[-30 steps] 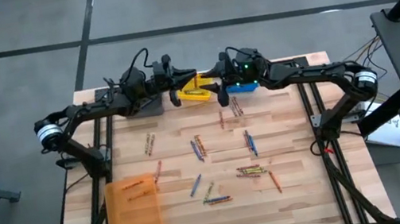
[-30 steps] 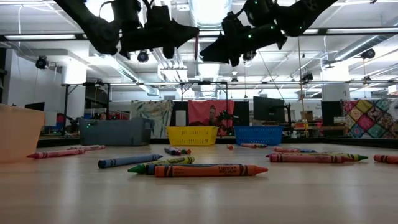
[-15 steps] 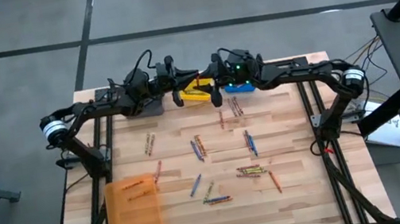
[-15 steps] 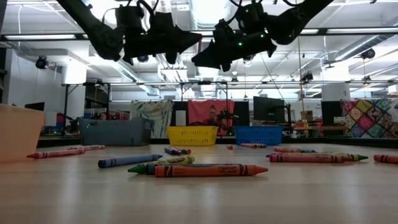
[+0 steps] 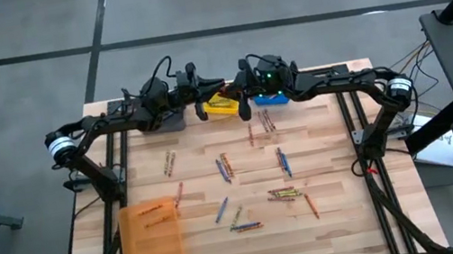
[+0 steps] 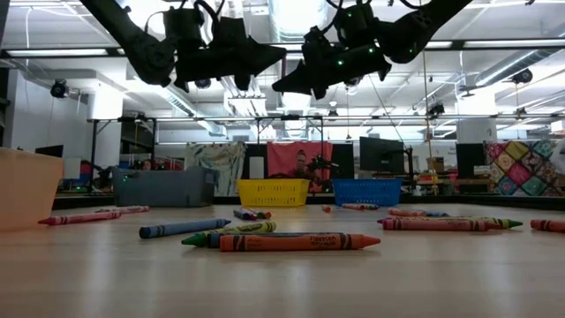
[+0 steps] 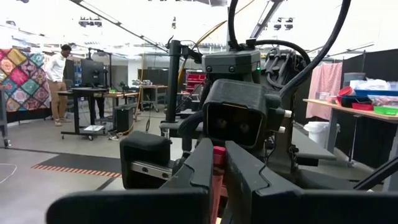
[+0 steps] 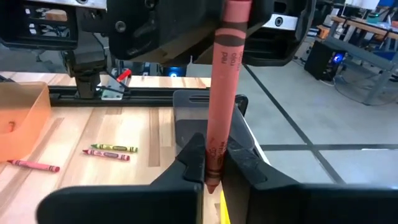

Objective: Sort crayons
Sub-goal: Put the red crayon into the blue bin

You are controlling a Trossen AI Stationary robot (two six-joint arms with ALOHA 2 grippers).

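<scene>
A red crayon (image 8: pixel 225 81) is held in the air between both grippers, above the far edge of the table near the yellow bin (image 5: pixel 221 107). My left gripper (image 5: pixel 213 85) comes from the table's left and is shut on one end of it. My right gripper (image 5: pixel 235 91) comes from the right and is shut on the other end. Several more crayons (image 5: pixel 226 167) in red, blue, orange and green lie flat and scattered over the wooden table (image 5: pixel 341 218). In the low view both grippers hang high above the table, left (image 6: pixel 281 53) and right (image 6: pixel 278 87). My left gripper pinches the red crayon (image 7: pixel 218 154) between its two fingers; only a short red piece shows between them. The crayon is lifted clear of the table. My right gripper pinches the crayon near its pointed end (image 8: pixel 215 148) between its two fingers, and the point sticks out just behind them. The rest of the crayon runs away from the fingers to my left gripper, clear of the table.
A grey bin (image 5: pixel 169 120), the yellow bin and a blue bin (image 5: pixel 273 98) stand in a row along the far edge. An orange bin (image 5: pixel 152 241) stands at the near left. A person (image 7: pixel 59 71) stands in the room beyond the table.
My right gripper has moved toward the table's left, closer to my left gripper, over the yellow bin. My left gripper has hardly moved. In the last half second both have kept still.
</scene>
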